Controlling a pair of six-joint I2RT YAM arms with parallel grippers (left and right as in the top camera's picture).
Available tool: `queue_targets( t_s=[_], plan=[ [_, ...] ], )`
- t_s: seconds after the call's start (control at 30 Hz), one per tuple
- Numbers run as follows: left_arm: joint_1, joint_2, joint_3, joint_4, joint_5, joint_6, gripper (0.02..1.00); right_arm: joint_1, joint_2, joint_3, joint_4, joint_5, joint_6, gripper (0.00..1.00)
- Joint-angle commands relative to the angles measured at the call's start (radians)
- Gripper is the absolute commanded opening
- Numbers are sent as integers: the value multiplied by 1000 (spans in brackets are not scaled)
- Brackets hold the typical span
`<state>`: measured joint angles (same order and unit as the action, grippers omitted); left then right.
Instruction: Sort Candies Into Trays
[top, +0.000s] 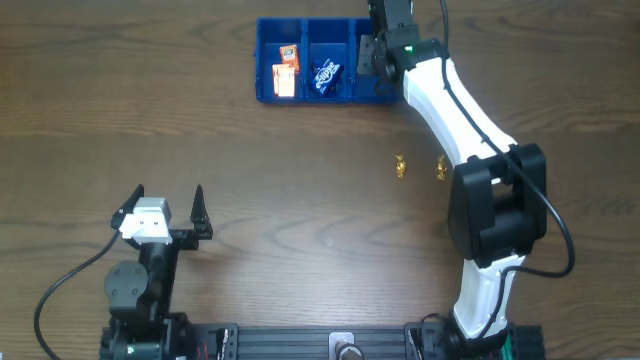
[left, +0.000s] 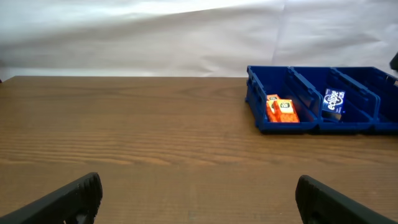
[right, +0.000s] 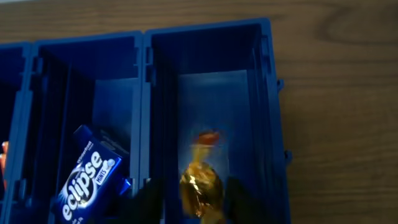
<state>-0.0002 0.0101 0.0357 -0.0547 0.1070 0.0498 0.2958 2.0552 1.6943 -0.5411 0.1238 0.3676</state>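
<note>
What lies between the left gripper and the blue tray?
Nothing but bare table separates the left gripper from the tray, as the left wrist and top views show.

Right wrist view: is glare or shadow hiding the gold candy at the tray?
Right wrist view: the gold candy glints but is readable; a pale sheen lies on the floor of the blue tray, its walls in shadow. Top view: even light on the table, no glare.

White brand lettering on blue pack (right: 91, 177)
</note>
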Motion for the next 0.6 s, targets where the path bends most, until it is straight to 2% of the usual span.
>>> queue_targets(
  t_s=[0.03, 0.2, 0.3, 0.37, 0.5, 0.6],
  plan=[
    [4, -6, -29, -15, 21, 3, 998, 0, -9, 29, -13, 26, -6, 524],
    [4, -6, -29, -15, 20, 3, 998, -13, -116, 16, -89, 32, -8, 560],
    [4, -6, -29, -15, 20, 3, 998, -19, -245, -90, -124, 33, -92, 562],
    [4, -6, -29, -15, 21, 3, 998, -21, -335, -194, -119, 33, -108, 568],
    [4, -6, -29, -15, 20, 3, 998, -23, -518, -472, -100, 25, -37, 568],
    [4, -6, -29, -15, 20, 3, 998, -22, -546, -611, -64, -26, -23, 566]
  ],
)
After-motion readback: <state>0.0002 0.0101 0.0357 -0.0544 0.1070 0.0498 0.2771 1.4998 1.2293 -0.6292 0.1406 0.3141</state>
